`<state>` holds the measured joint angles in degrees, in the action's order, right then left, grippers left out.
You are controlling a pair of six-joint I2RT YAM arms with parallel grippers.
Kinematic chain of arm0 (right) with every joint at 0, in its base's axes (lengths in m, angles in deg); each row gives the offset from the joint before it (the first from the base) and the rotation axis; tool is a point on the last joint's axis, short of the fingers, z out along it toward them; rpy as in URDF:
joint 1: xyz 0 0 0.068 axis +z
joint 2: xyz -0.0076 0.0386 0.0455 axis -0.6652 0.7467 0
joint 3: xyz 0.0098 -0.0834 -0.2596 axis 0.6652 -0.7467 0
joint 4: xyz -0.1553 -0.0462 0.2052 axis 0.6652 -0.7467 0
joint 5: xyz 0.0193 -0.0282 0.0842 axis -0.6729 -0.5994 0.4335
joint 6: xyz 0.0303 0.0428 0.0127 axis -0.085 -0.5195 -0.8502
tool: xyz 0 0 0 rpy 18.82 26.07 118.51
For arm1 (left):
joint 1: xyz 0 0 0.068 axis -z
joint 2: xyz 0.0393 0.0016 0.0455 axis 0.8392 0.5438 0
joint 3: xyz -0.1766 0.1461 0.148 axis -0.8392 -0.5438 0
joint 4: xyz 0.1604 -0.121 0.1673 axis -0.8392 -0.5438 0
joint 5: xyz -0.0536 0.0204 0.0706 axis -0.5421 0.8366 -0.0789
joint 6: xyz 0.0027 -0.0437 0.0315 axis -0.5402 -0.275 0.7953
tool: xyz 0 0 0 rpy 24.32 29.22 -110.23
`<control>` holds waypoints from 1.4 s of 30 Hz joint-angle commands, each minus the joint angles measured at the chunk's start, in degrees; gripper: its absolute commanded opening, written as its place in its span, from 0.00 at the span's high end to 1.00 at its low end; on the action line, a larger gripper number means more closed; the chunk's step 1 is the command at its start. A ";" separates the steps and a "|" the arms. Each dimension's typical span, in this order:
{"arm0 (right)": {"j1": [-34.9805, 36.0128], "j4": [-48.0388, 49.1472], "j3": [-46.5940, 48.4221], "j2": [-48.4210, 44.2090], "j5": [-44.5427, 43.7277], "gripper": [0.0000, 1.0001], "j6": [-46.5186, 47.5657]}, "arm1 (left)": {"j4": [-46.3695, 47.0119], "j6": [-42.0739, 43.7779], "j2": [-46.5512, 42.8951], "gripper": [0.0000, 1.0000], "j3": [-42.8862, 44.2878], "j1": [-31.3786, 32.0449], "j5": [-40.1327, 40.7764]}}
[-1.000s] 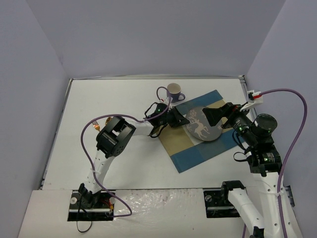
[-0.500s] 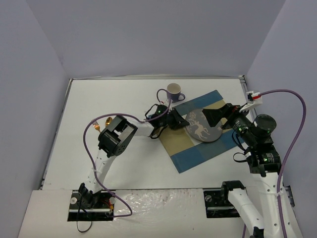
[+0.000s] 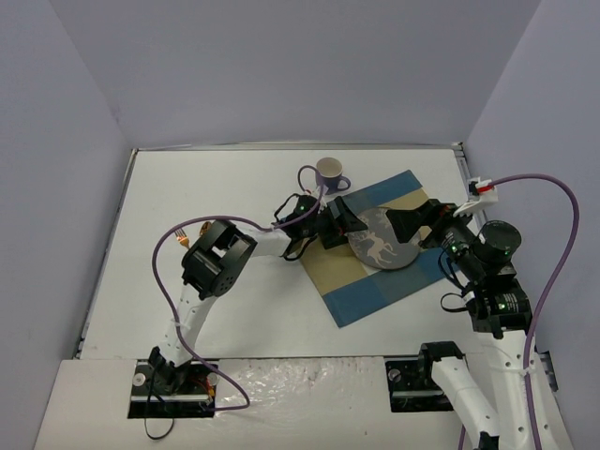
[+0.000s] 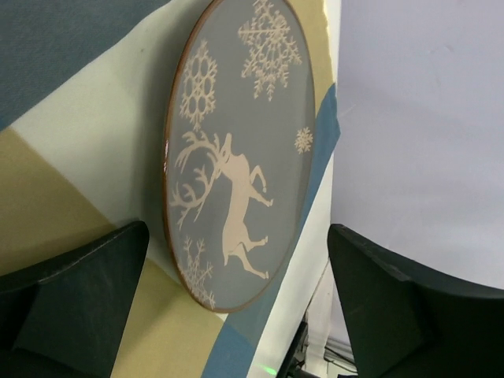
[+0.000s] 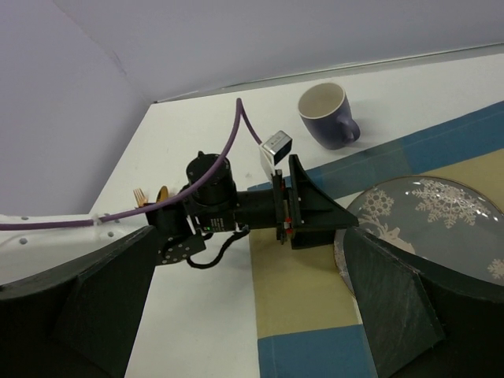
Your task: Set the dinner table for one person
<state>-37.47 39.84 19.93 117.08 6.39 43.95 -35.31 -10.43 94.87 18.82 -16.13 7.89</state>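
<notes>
The dinner table is a white top carrying a blue-and-beige checked placemat. On the mat lies a grey plate with a white reindeer and snowflakes. My left gripper sits at the plate's left rim, open, with the rim between its fingers. In the left wrist view the plate fills the space ahead of the spread left gripper. My right gripper hovers open over the plate's right side. In its own view the right gripper faces the left gripper across the placemat, with the plate at the right.
A purple mug stands upright just beyond the mat's far left corner, also in view as the mug. A gold fork and spoon lie on the table behind the left arm. Grey walls close in the table on three sides.
</notes>
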 commanded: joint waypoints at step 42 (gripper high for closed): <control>4.65 -3.95 52.37 82.51 10.17 0.12 56.33 | -62.20 51.74 -57.15 0.03 -13.33 -35.86 30.92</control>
<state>-33.58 36.70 67.23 197.23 14.62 95.18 -100.40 40.33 39.94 4.11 -50.76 36.83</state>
